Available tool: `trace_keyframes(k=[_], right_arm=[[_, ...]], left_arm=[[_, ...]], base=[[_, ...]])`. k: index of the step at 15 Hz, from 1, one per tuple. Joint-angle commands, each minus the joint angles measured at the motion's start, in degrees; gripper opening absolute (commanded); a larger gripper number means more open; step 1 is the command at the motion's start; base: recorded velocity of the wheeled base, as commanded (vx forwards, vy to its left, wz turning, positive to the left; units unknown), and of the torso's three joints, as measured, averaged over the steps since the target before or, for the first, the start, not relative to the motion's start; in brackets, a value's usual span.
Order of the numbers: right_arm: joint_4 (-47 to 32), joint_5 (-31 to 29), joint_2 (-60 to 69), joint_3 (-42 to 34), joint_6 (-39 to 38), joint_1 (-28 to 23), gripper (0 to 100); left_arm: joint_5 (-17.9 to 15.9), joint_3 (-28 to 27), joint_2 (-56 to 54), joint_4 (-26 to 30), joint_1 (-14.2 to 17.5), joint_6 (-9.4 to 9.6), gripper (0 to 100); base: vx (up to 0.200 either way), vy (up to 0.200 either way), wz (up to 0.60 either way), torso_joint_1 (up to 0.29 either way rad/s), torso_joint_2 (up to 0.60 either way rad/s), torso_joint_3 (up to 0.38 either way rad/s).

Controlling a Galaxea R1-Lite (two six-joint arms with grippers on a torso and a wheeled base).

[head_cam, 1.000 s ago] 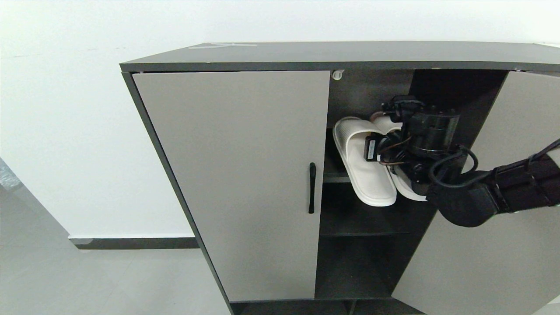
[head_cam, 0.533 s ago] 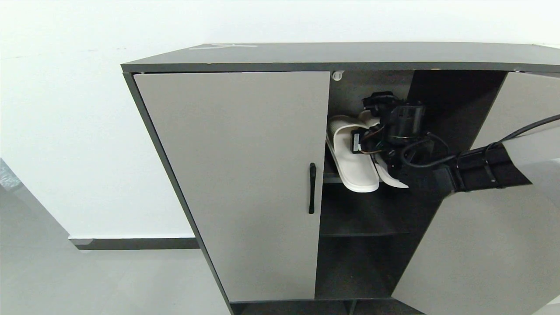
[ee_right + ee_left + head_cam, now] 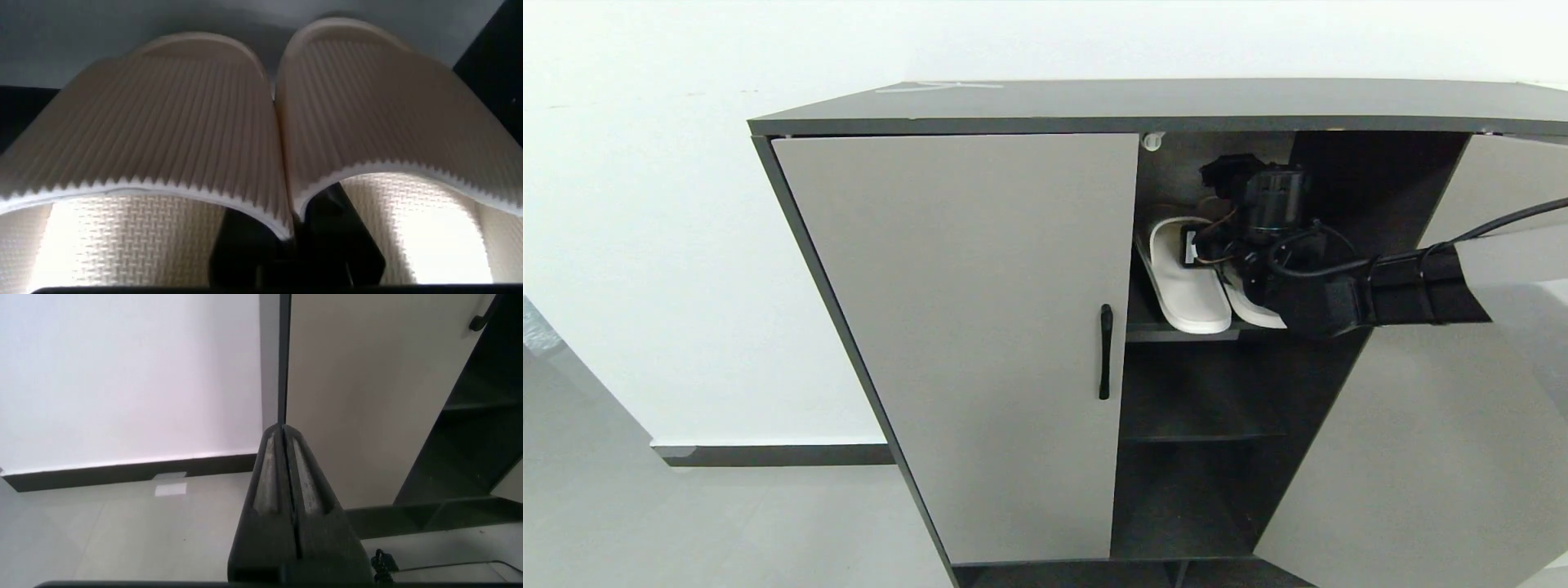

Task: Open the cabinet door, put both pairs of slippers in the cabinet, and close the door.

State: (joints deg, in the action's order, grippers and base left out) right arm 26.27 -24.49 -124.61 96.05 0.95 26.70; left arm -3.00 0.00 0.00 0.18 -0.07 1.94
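Bright, even light bleached the plain white wall almost featureless. Deep shadow filled the open side of the dark grey cabinet; at my wrist the ribbed cream slippers sat dim, insoles glowing.

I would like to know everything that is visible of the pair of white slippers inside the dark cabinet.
The pair of white foam-like slippers lies side by side, soles down, apparently resting on the upper shelf of the dark cabinet, heels at the shelf's front edge. Each has a wide ribbed strap and a footbed with a fine woven-looking texture. Their inner edges touch. The right gripper is shut on the two straps where they meet.
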Motion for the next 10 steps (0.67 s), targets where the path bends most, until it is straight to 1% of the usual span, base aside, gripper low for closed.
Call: trace_keyframes(k=[1,8,9,10], right_arm=[[-0.08,0.06,-0.90,0.37,-0.51,0.02,0],[-0.08,0.06,-3.00,0.19,-1.30,0.37,0],[-0.08,0.06,-3.09,0.19,-1.30,0.46,100],[0.01,0.06,-3.09,0.19,-1.30,0.46,100]], left_arm=[[0.01,0.00,0.09,-0.01,0.07,0.00,0],[0.01,0.00,0.09,-0.01,-0.01,0.00,0],[0.01,0.00,0.09,-0.01,-0.01,0.00,0],[0.01,0.00,0.09,-0.01,-0.01,0.00,0]], base=[[0.000,0.000,0.00,0.000,0.00,0.000],[0.000,0.000,0.00,0.000,0.00,0.000],[0.000,0.000,0.00,0.000,0.00,0.000],[0.000,0.000,0.00,0.000,0.00,0.000]])
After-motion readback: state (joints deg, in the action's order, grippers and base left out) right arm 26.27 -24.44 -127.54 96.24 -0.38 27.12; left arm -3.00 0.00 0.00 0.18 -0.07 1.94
